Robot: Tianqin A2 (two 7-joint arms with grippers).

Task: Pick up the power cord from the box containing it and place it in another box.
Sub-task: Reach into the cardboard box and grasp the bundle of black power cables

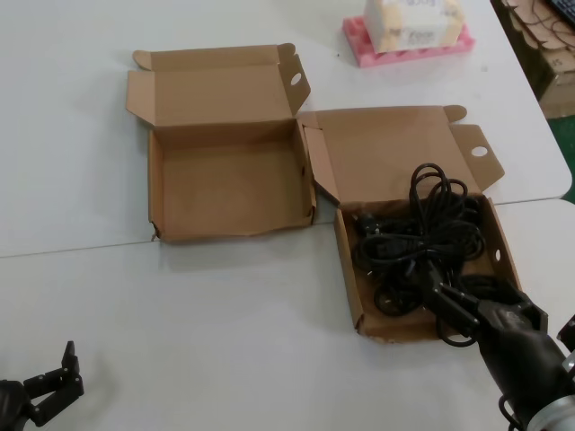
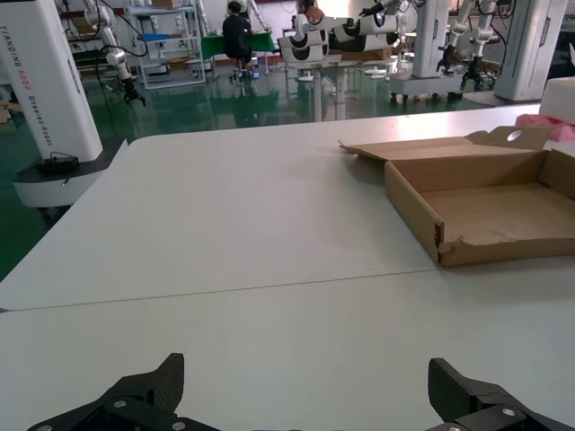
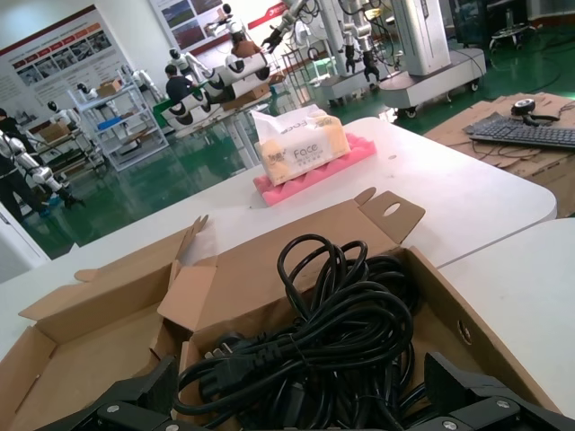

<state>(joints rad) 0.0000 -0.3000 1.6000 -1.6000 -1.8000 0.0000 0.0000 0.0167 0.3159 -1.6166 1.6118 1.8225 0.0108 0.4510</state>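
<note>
Right arm enters from near right corner of table (image 1: 225, 314), black forearm angled toward table middle. Right gripper (image 1: 446, 301) low over near right part of table, pointing nearly level, fingers spread apart; both fingertips visible in right wrist view, well separated. Left arm parked at near left corner of table, low above surface. Left gripper (image 1: 56, 373) pointing toward table middle, fingers parted, holding nothing; left wrist view shows both fingertips wide apart.
</note>
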